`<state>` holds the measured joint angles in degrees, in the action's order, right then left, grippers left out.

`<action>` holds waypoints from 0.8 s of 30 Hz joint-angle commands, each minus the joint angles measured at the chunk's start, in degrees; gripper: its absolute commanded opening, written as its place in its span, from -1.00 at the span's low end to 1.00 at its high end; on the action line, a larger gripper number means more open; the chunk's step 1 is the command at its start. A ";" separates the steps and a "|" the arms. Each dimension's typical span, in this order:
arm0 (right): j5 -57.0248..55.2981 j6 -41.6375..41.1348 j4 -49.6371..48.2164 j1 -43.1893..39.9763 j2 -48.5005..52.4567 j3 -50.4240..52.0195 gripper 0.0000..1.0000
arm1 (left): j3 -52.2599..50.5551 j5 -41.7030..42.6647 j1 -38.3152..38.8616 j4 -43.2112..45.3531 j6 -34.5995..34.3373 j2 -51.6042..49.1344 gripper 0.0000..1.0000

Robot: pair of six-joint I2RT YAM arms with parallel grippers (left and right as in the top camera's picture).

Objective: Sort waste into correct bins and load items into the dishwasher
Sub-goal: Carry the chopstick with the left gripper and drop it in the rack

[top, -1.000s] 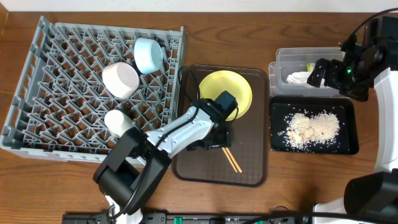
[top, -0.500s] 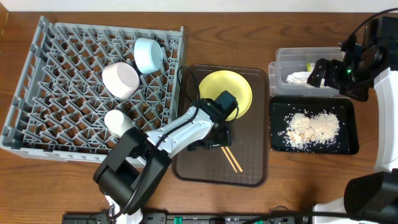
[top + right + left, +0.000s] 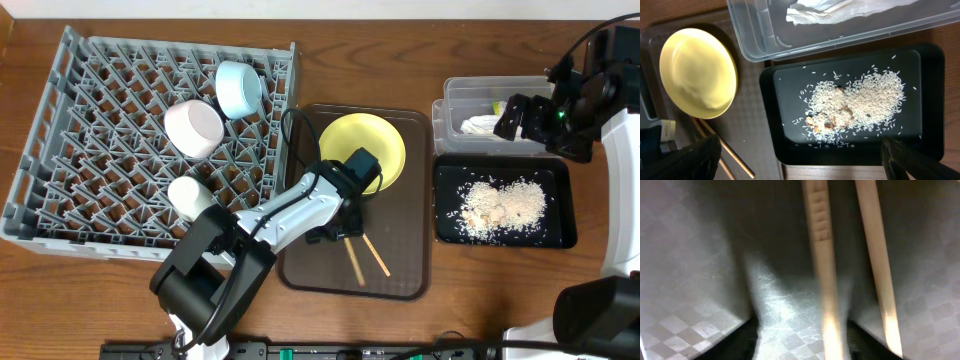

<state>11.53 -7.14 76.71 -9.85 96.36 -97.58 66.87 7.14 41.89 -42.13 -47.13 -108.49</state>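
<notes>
Chopsticks [image 3: 352,262]: two sticks lie splayed on the brown tray [image 3: 400,270], at 6 o'clock from the yellow plate [image 3: 365,145].
Left gripper [image 3: 345,225]: you have it low over the sticks' upper ends. Its fingers stand apart with one stick between them, not yet pinched, likely so it can lift from one end.
Right gripper [image 3: 512,117]: spread wide and empty at 3 o'clock, parked over the bins, out of your way.
Bins: napkin [image 3: 480,124] in the clear tub [image 3: 460,95], rice [image 3: 500,208] in the black tray [image 3: 565,200].
Dish rack [image 3: 90,150]: at 9 o'clock, holding two bowls and the cup. You have the sticks and plate left to load.
</notes>
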 commanded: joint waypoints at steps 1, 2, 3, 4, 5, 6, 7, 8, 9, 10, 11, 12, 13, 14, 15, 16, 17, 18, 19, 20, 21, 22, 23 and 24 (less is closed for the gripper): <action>-0.13 -0.07 0.09 -0.26 -0.44 -0.98 0.98 | -1.25 -0.15 0.09 0.07 -0.59 -0.98 -0.11; -0.13 -0.07 0.09 -0.26 -0.44 -0.98 0.99 | -1.25 -0.15 0.09 0.09 -0.59 -0.98 -0.18; -0.13 -0.07 0.09 -0.26 -0.44 -0.98 0.98 | -1.25 -0.15 0.09 0.09 -0.59 -0.98 -0.26; -0.13 -0.07 0.11 -0.26 -0.44 -0.98 0.99 | -1.25 -0.13 0.09 0.07 -0.59 -0.96 -0.31; -0.13 -0.07 0.17 -0.26 -0.44 -0.98 0.99 | -1.25 -0.13 0.09 0.07 -0.59 -0.98 -0.33; -0.13 -0.09 0.33 -0.26 -0.44 -0.98 0.99 | -1.25 -0.15 0.09 0.07 -0.57 -0.98 -0.38; -0.13 -0.09 0.48 -0.26 -0.44 -0.98 0.99 | -1.25 -0.15 0.09 0.07 -0.59 -0.98 -0.44; -0.13 -0.09 0.63 -0.26 -0.44 -0.98 0.98 | -1.25 -0.15 0.07 0.09 -0.59 -0.96 -0.51; -0.11 -0.09 0.74 -0.26 -0.44 -0.98 0.99 | -1.22 -0.13 0.04 0.09 -0.57 -0.96 -0.57; -0.13 -0.09 0.83 -0.26 -0.44 -0.98 0.98 | -1.22 -0.15 0.00 0.09 -0.59 -0.96 -0.62; -0.13 -0.07 0.87 -0.26 -0.44 -0.98 0.98 | -1.22 -0.13 -0.09 0.07 -0.59 -0.96 -0.63; -0.13 -0.09 0.90 -0.26 -0.44 -0.98 0.99 | -1.22 -0.13 -0.09 0.07 -0.59 -0.96 -0.70; -0.13 -0.09 0.92 -0.26 -0.44 -0.98 0.99 | -1.22 -0.13 -0.09 0.09 -0.59 -0.96 -0.71; -0.13 -0.07 0.96 -0.26 -0.44 -0.98 0.99 | -1.22 -0.15 -0.09 0.09 -0.57 -0.96 -0.72; -0.13 -0.07 1.01 -0.26 -0.44 -0.98 0.99 | -1.22 -0.15 -0.09 0.11 -0.59 -0.96 -0.73; -0.13 -0.07 1.11 -0.26 -0.44 -0.98 0.98 | -1.22 -0.15 -0.09 0.13 -0.59 -0.96 -0.76; -0.13 -0.07 1.11 -0.26 -0.44 -0.98 0.98 | -1.22 -0.13 -0.09 0.22 -0.59 -0.96 -0.78; -0.13 -0.07 1.14 -0.26 -0.44 -0.98 0.99 | -1.22 -0.13 -0.09 0.26 -0.59 -0.92 -0.82; -0.13 -0.07 1.14 -0.26 -0.44 -0.98 0.98 | -1.22 -0.13 -0.09 0.26 -0.59 -0.90 -0.84; -0.13 -0.07 1.14 -0.26 -0.44 -0.98 0.98 | -1.16 -0.15 -0.15 0.26 -0.57 -0.79 -0.84; -0.13 -0.07 1.14 -0.26 -0.44 -0.98 0.98 | -1.01 -0.15 -0.31 0.22 -0.57 -0.63 -0.85; -0.13 -0.07 1.14 -0.26 -0.44 -0.98 0.99 | -0.85 -0.17 -0.63 0.20 -0.55 -0.35 -0.84; -0.13 -0.07 1.16 -0.26 -0.44 -0.98 0.98 | -0.68 -0.17 -1.01 0.04 -0.55 0.04 -0.83; -0.13 -0.07 1.20 -0.26 -0.44 -0.98 0.99 | -0.37 -0.17 -1.51 -0.28 -0.52 0.52 -0.84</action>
<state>11.53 -7.14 77.78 -9.85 96.36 -97.58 66.81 7.51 41.63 -41.93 -47.81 -108.40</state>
